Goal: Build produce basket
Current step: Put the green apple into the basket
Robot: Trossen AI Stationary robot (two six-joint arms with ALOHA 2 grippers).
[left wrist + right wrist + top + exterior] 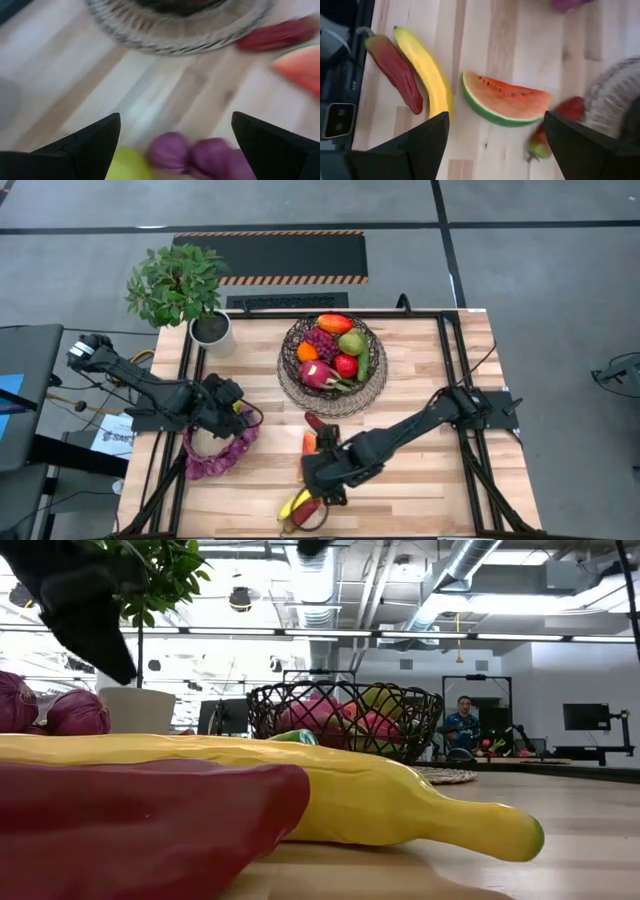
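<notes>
Basket (332,370): far middle of the bench (440,480), filled with fruit.
Left gripper (238,418): fingers apart, empty, over the purple string (218,452) near the left edge.
Right gripper (318,480): fingers apart, empty, above the watermelon slice (502,100).
Banana (427,75): near edge, beside a red pepper (394,65).

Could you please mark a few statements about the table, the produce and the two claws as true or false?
1. The basket already holds several pieces of produce. True.
2. The banana lies inside the basket. False: it lies on the table, beside a long red pepper.
3. The right claw is open above the watermelon slice. True.
4. The left claw is shut on the purple string. False: it is open, with nothing between its fingers.
5. The potted plant stands at the table's near right corner. False: it stands at the far left corner.
</notes>
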